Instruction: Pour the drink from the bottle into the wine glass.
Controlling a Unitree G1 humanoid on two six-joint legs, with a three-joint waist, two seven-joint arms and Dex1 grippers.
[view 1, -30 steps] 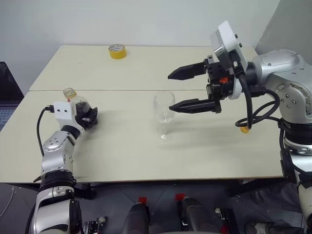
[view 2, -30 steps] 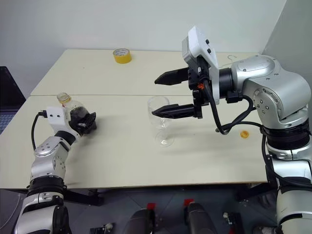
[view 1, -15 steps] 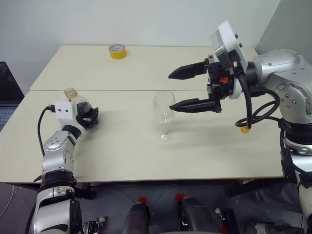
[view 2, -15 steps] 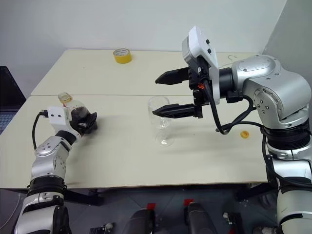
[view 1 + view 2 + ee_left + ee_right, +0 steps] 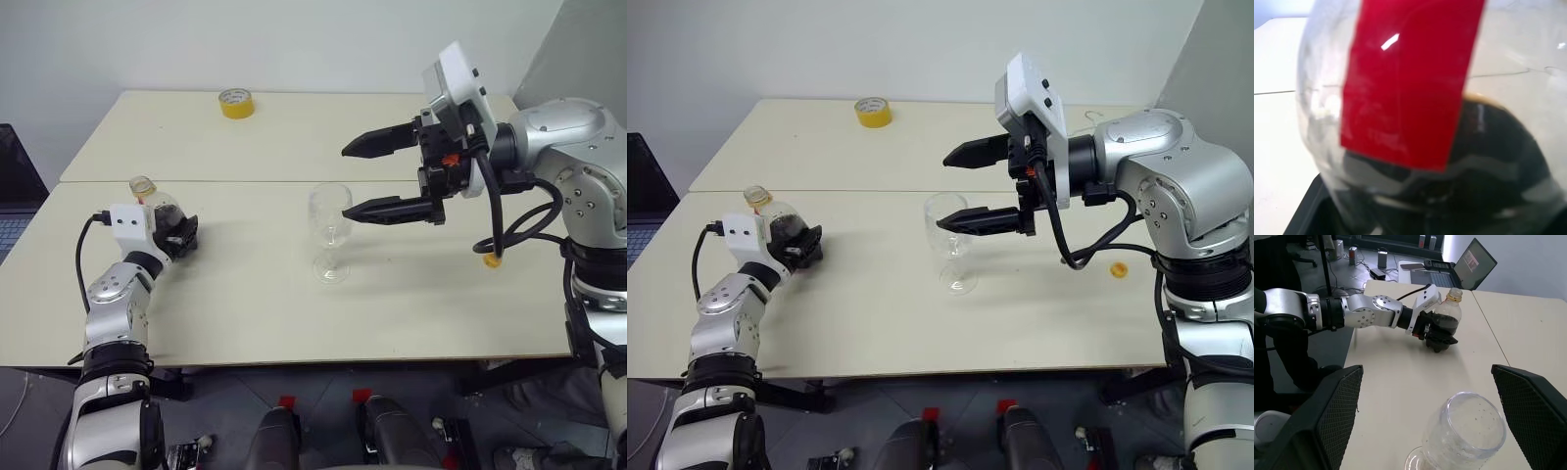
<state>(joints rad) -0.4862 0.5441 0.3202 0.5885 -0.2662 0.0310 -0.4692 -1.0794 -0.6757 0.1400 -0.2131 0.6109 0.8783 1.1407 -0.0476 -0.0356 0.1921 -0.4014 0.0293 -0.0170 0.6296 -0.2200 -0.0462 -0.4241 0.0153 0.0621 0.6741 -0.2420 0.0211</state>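
Left gripper (image 5: 181, 235) clasps the bottle (image 5: 157, 211), far from the wine glass (image 5: 330, 230).

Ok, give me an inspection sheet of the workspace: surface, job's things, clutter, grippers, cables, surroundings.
Surface: two pale tables pushed together, seam running across.
Job's things: bottle upright, cap off, dark drink low inside; wine glass upright mid-table, no drink in it.
Clutter: yellow tape roll on the far table; yellow cap on the near table, by the right arm.
Grippers: left gripper shut on the bottle; right gripper open, raised, the glass below its fingertips.
Cables: black cable looping off the left wrist; black cables at the right wrist.
Surroundings: white wall behind; laptop beyond the table's left end.
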